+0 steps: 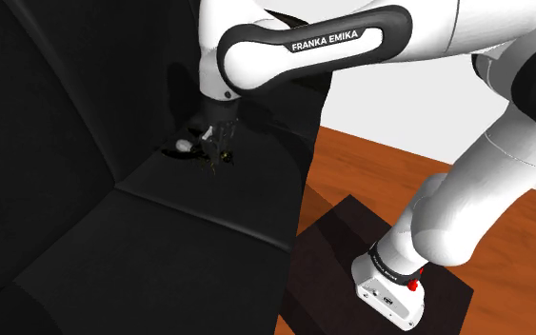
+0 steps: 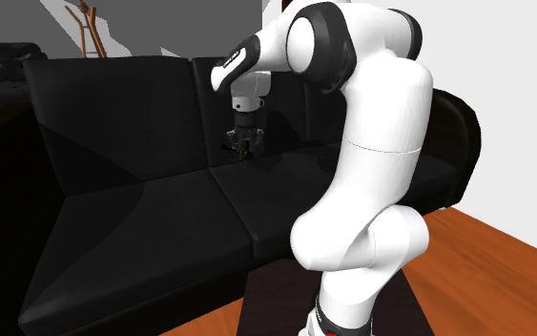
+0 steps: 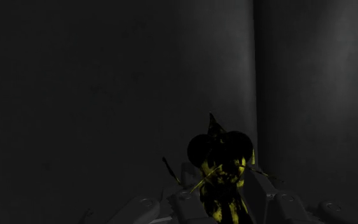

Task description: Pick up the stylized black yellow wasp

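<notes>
The black and yellow wasp [image 3: 220, 167] sits between my two fingers, its round dark head and thin legs sticking out past the tips. My gripper [image 3: 220, 194] is shut on its striped body. In the shoulder view the gripper [image 1: 216, 141] points down over the back of the black sofa seat [image 1: 161, 228], with the wasp [image 1: 221, 158] hanging at its tips just above the cushion. In the second exterior view the gripper [image 2: 245, 141] and the wasp [image 2: 243, 150] stand in front of the sofa's backrest.
The black sofa [image 2: 133, 200] has a tall backrest and a padded armrest [image 2: 457, 124]. My stand rests on a dark mat [image 1: 351, 247] on the wooden floor [image 1: 380, 171]. A wooden rack [image 2: 87, 29] rises behind the sofa.
</notes>
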